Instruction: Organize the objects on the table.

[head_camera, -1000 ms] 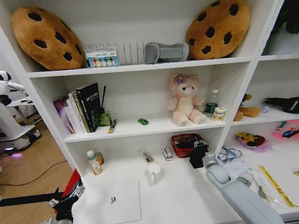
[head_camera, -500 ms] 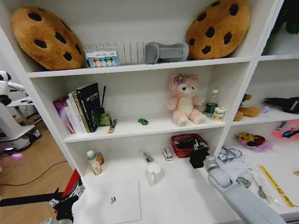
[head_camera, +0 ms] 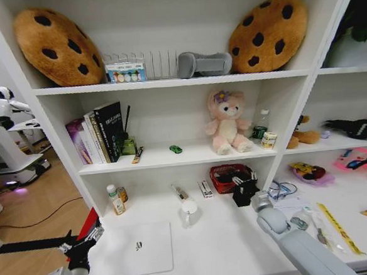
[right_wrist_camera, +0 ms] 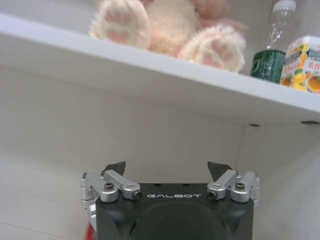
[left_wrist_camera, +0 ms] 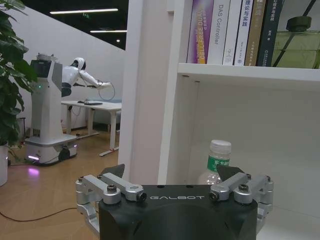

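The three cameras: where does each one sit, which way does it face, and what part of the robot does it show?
Head view: high, facing forward and down at the shelves and table; left gripper and right gripper show.
Left wrist view: behind the left gripper, facing a bottle under the books.
Right wrist view: behind the right gripper, facing up at the plush.
Shared: bottle, books, plush.

The right gripper [head_camera: 244, 192] has shifted up and away from the red basket [head_camera: 227, 172], its arm following.

White shelving [head_camera: 186, 80] — wood floor [head_camera: 25, 218] (left)
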